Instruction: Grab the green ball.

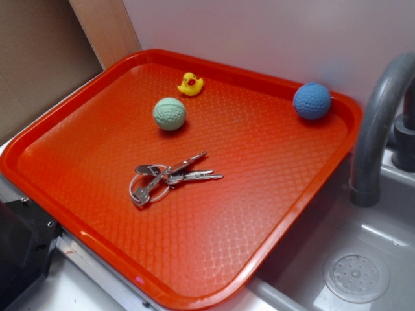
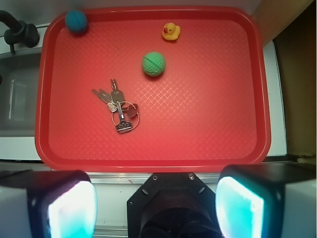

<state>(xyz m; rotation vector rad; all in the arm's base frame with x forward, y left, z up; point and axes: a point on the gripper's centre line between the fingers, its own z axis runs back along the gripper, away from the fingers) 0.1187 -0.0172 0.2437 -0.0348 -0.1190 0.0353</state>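
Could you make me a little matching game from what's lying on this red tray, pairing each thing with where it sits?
Things:
1. green ball
2. blue ball
3. yellow duck
4. bunch of keys

Places on the red tray:
A. in the corner nearest the faucet
B. mid-tray, nearest the gripper
C. by the far rim, just beyond the green ball
D. between the duck and the keys

Pairs: 1-D, 2-A, 3-C, 4-B
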